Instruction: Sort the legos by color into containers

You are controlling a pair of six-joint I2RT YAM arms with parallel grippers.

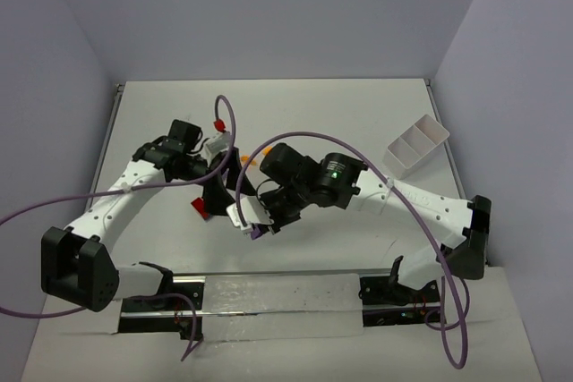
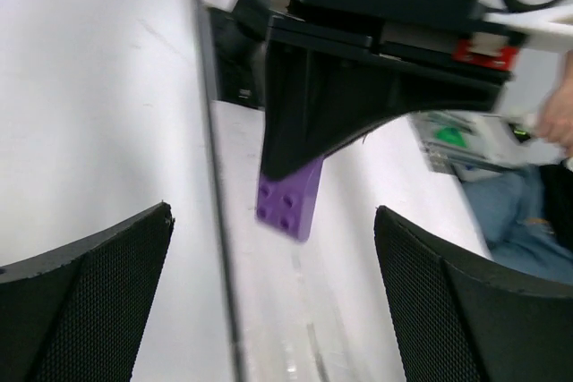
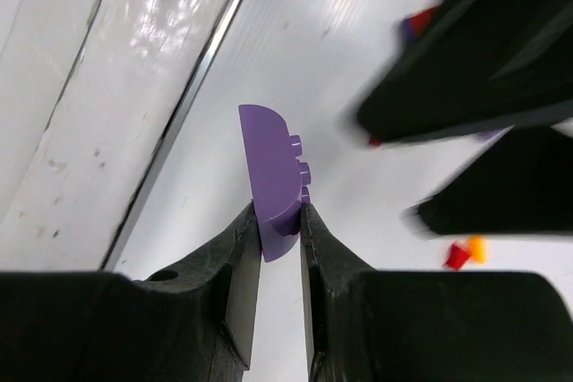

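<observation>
The right jaws are clamped on a purple lego (image 3: 269,176) over the middle of the tabletop (image 1: 358,105) and the left jaws gape wide just beside it, so the next move, I'd say, is a handover to the left hand.

The left hand (image 2: 273,221) was seen with its two black mesh-padded fingers (image 2: 85,297) spread wide at the lower corners. Beyond them, a purple lego (image 2: 288,206), studs shown, was clamped at its upper end by the right hand (image 2: 291,163) above the white bench (image 2: 89,114).
</observation>
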